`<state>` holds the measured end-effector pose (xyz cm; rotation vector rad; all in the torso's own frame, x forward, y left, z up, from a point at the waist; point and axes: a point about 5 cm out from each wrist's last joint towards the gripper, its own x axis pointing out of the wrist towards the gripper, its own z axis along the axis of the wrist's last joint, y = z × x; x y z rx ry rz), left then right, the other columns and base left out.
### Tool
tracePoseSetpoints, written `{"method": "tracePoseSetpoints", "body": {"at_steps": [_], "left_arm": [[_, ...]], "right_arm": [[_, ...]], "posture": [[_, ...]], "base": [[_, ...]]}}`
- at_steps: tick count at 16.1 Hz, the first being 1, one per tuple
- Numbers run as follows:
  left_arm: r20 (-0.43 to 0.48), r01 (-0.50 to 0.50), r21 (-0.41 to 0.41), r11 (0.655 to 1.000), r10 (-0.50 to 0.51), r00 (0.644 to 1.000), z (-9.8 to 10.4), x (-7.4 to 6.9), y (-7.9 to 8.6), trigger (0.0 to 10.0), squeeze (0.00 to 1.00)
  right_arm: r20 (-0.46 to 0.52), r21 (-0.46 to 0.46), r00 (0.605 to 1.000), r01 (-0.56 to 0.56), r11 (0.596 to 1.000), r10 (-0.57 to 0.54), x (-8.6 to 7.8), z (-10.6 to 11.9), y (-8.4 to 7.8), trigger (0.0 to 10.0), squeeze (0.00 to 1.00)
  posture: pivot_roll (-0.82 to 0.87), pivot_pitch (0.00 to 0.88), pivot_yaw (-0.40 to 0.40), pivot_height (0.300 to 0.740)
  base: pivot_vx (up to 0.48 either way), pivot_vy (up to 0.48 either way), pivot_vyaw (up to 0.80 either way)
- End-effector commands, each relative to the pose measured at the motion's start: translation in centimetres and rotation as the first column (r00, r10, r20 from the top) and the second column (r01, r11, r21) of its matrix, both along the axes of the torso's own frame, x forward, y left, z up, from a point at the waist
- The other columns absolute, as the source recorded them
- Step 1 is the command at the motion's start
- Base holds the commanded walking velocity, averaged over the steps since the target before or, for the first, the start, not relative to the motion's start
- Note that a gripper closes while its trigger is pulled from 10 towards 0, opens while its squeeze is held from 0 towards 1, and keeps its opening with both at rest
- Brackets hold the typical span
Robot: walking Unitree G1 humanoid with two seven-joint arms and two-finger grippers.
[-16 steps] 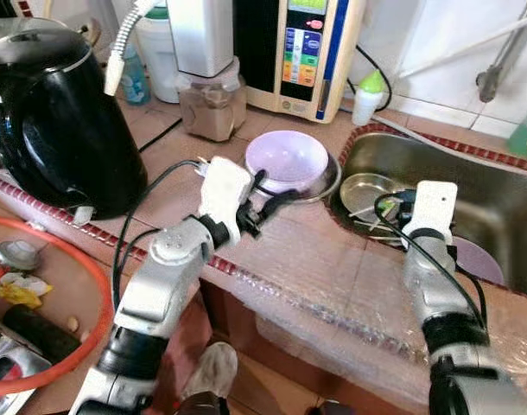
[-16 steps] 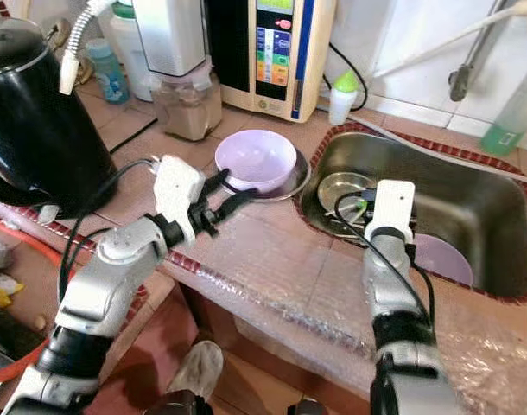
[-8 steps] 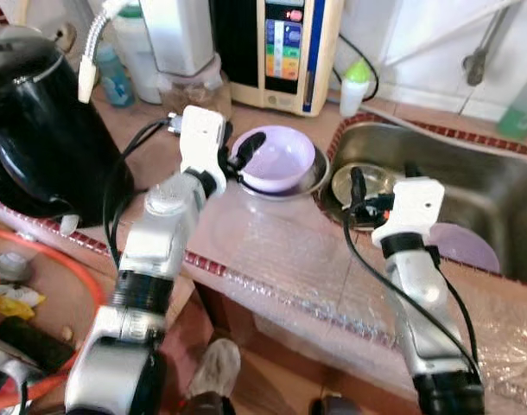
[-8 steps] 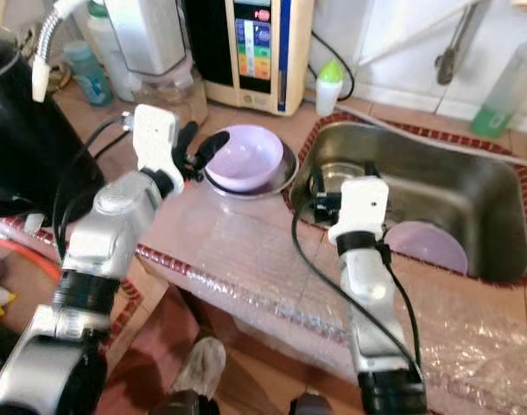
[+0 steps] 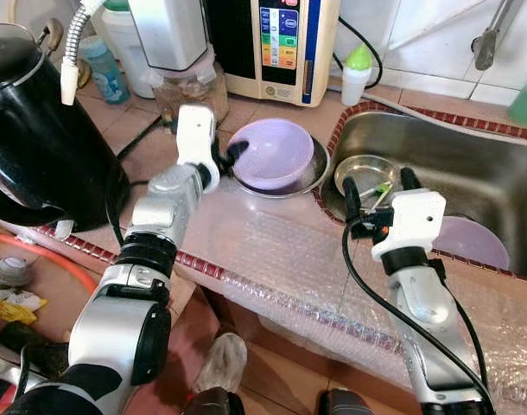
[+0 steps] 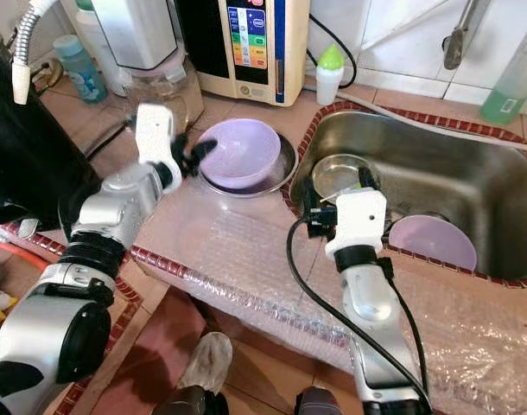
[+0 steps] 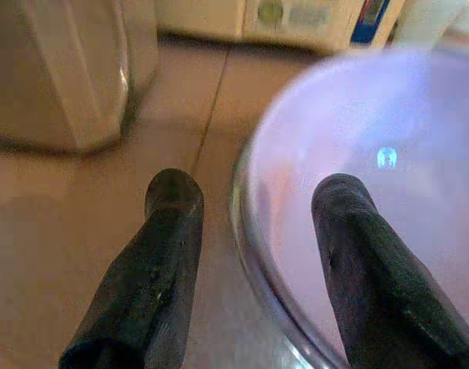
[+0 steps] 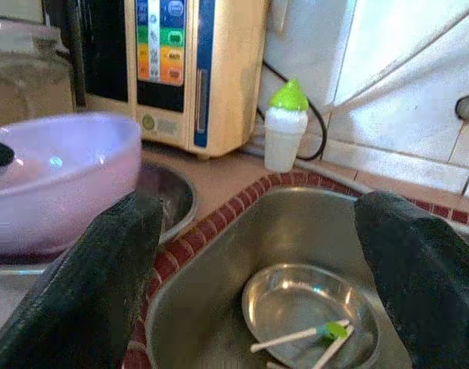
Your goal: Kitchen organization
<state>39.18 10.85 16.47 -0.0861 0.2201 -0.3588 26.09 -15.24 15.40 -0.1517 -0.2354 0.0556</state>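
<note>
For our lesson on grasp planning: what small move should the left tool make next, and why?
Probably close: the left tool is open, its fingers straddling the rim of the round lilac plastic bowl, one inside and one outside, so closing should grip it.

Bright daylight, sharp head views, soft wrist views.

The kitchen is well lit, and the head views look clear with little blur. The black kettle (image 5: 39, 138) shows shiny white glare. The steel sink (image 6: 471, 186) gleams, with a dark shadow along its near wall. In the left wrist view the purple bowl (image 7: 357, 200) looks hazy, with one small bright spot. In the right wrist view the close black fingers (image 8: 104, 284) look fuzzy.
</note>
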Motion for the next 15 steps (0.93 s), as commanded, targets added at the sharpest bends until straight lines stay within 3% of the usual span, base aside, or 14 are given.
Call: {"method": "tracePoseSetpoints", "body": {"at_steps": [1,2,8,15], "left_arm": [[-0.023,0.008,-0.024,1.0,-0.009,1.0,0.1,0.2,-0.3,3.1,0.0],[-0.043,0.015,-0.054,0.998,-0.017,0.999,-0.2,0.3,-0.6,0.0,0.0],[-0.099,0.019,-0.178,0.984,-0.037,0.994,-0.3,0.4,-0.7,0.0,0.0],[-0.119,-0.03,-0.223,0.974,0.003,0.993,-0.2,0.7,0.0,0.0,0.0]], "right_arm": [[-0.003,-0.003,1.0,-0.017,1.0,0.017,-0.1,0.2,0.5,10.0,0.0],[-0.003,-0.008,1.0,-0.026,1.0,0.026,0.1,0.4,0.7,10.0,0.0],[-0.02,-0.022,0.999,-0.044,0.999,0.043,0.3,0.3,0.9,10.0,0.0],[-0.032,-0.03,0.998,-0.056,0.998,0.056,0.6,0.1,0.9,10.0,0.0]], "posture": [[-0.12,0.116,0.11,0.74],[-0.12,0.115,0.107,0.74],[-0.12,0.104,0.098,0.74],[-0.12,0.093,0.088,0.74]], "base": [[0.0,0.0,0.0],[0.0,0.0,0.0],[0.0,0.0,0.0],[0.0,0.0,0.0]]}}
